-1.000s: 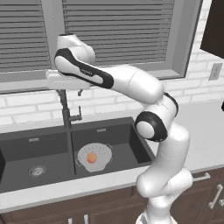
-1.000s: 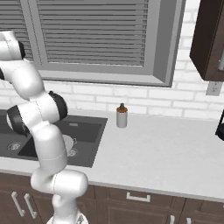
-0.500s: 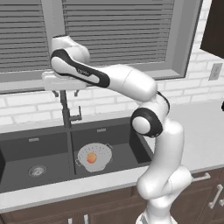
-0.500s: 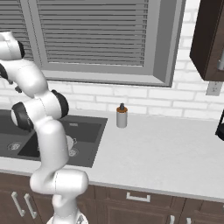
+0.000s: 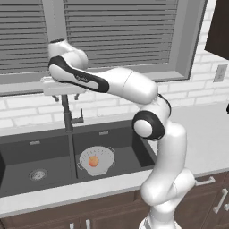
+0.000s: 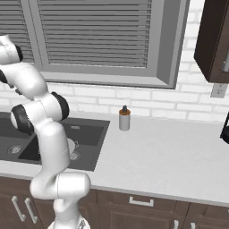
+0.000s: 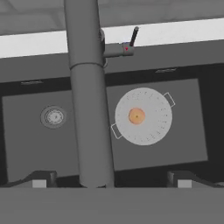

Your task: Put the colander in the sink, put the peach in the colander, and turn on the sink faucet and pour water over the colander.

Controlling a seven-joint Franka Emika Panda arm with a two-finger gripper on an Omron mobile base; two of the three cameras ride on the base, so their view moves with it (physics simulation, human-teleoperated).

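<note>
Colander (image 5: 96, 159) sits in the right basin of the sink (image 5: 27, 147), peach (image 5: 93, 161) inside it near the middle. In the hand view the colander (image 7: 143, 116) is right of the faucet spout, peach (image 7: 137, 116) centred in it. So the first two steps look done; what's left is the faucet (image 5: 68, 120).

Gripper (image 5: 62, 88) is up high at the top of the faucet, hand looking straight down along the spout (image 7: 89, 100). Finger tips (image 7: 39, 179) sit far apart at the bottom corners of the hand view, so the gripper is spread wide, with the spout running between them. It holds nothing. Can't tell whether either tip touches the spout; it looks like a straddle with gaps on both sides.

Lever (image 7: 131, 40) sticks out to the side of the faucet body, tilted up, well away from the finger tips.

Risks, as a judgement:
- The spout end seems to sit over the divider or left of the colander. If water goes on without swinging the spout, it could miss the colander.
- Pushing the spout with wide-open fingers could slip off, or swing it past the right basin.
- Reaching for the small lever from this high pose could clip the spout, or brush past the lever without turning it.

Soap bottle (image 6: 124, 119) stands on the surface (image 6: 170, 152) right of the sink, out of the way.
</note>
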